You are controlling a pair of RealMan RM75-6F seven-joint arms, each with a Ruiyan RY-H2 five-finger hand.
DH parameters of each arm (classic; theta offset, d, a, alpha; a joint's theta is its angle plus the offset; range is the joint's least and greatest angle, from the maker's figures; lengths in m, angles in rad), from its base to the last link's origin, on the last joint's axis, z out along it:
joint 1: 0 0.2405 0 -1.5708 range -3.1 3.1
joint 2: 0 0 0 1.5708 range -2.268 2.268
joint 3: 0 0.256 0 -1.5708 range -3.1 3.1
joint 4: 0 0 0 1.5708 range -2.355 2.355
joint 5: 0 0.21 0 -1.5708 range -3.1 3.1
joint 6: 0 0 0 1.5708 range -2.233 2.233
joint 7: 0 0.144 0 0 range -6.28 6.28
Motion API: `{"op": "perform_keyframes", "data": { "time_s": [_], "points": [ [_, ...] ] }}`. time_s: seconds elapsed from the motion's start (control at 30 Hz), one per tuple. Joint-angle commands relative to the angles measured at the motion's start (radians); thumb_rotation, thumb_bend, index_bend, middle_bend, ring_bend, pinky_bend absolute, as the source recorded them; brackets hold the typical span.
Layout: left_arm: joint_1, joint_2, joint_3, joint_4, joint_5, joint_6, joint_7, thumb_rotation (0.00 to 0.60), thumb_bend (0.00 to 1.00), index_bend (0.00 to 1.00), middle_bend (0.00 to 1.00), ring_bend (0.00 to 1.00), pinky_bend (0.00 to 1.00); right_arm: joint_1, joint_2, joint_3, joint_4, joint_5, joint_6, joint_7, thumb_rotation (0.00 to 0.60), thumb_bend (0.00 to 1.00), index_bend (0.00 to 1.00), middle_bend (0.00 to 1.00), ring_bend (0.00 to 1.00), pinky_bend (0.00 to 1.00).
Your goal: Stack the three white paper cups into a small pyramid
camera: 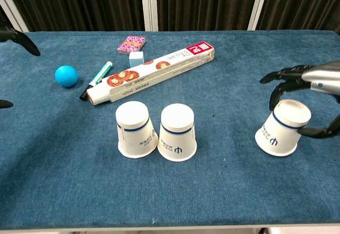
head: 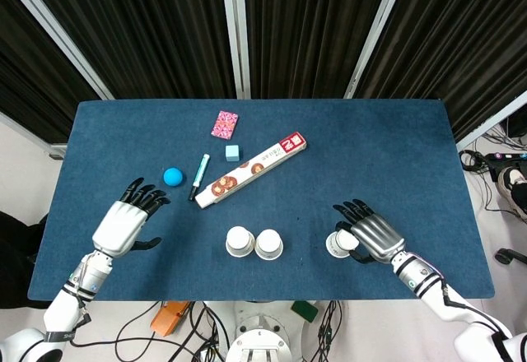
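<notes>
While two paper cups [camera: 155, 131] stand touching near centre, right hand [head: 372, 235] cups the tilted third cup [camera: 282, 127] at right, fingers around it, grip not sure. Next: lift, set atop pair. Left hand [head: 123, 222] spread, empty.

Two paper cups [head: 255, 243] side by side near edge; right hand [head: 372, 234] around third cup [head: 338, 244]; left hand [head: 123, 222] spread, empty.

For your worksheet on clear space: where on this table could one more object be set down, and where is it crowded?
Bare cloth lies between the paired cups and the lone cup at the right hand, and across the far right beyond the long box. Crowded: far left, around the blue ball, marker, small block and pink pack.
</notes>
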Motion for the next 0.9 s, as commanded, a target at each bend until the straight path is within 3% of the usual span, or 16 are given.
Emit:
{"op": "perform_keyframes", "data": {
  "time_s": [0.03,0.2,0.37,0.6,0.9],
  "points": [
    [0.006,0.009,-0.001,-0.001,-0.008,-0.003,0.001,0.6,0.14,0.25,0.19,0.13,0.0,-0.001,0.044,0.005,-0.05,-0.024,0.037,0.025,0.6,0.5,0.43,0.1,0.0,0.04],
    [0.018,0.022,0.002,0.003,-0.028,-0.015,0.015,0.6,0.14,0.25,0.19,0.13,0.0,0.038,0.12,0.04,-0.151,-0.085,0.066,0.059,0.6,0.5,0.43,0.1,0.0,0.04],
    [0.042,0.021,0.006,0.015,-0.041,-0.006,0.007,0.6,0.14,0.25,0.19,0.13,0.0,0.131,0.144,0.098,-0.234,-0.1,0.007,0.089,0.6,0.5,0.43,0.1,0.0,0.04],
    [0.067,0.024,0.002,0.024,-0.046,0.011,-0.015,0.6,0.14,0.25,0.19,0.13,0.0,0.292,0.028,0.178,-0.218,0.015,-0.153,0.03,0.6,0.5,0.42,0.1,0.0,0.04],
    [0.08,0.024,-0.003,0.03,-0.047,0.01,-0.027,0.6,0.14,0.25,0.19,0.13,0.0,0.404,-0.089,0.217,-0.17,0.154,-0.219,-0.09,0.6,0.5,0.41,0.1,0.0,0.04]
  ]
}}
